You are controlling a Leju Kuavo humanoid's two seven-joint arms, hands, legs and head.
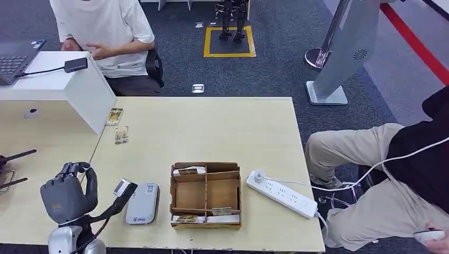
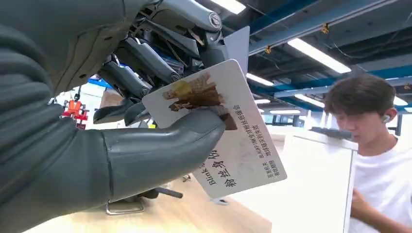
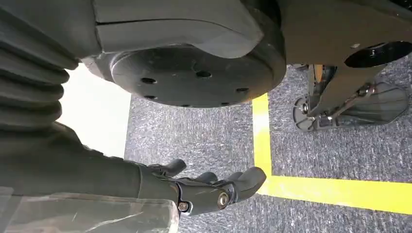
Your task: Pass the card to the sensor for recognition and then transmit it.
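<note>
Head view: left hand (image 1: 68, 194) raised at table's near-left corner, back of hand toward cam, so card itself hidden here. Just right of it, card reader (image 1: 143, 203) flat on the table (image 1: 212, 127), small angled wrist camera (image 1: 123, 188) on a black stalk between hand and reader. Cardboard divider tray (image 1: 205, 194) beside reader, a few cards in its slots; power strip (image 1: 280, 194) further right. Two spare cards (image 1: 118, 125) lying by the white partition (image 1: 87, 90). Person in white tee (image 1: 103, 32) seated beyond partition, likely the receiver for the hand-over; second person (image 1: 386, 174) seated at right.

Left wrist view: card (image 2: 228, 131) pinched between thick thumb (image 2: 160, 150) and dark fingers (image 2: 145, 63), clamped on one end, printed face out and most of the card sticking free — leaves area exposed for scanning. Held above tabletop, not yet at reader.

Right wrist view: right hand (image 3: 204, 187) hanging over grey carpet and yellow floor line (image 3: 340, 189), fingers open, nearly straight, holding nothing; idle, kept out of the way.
</note>
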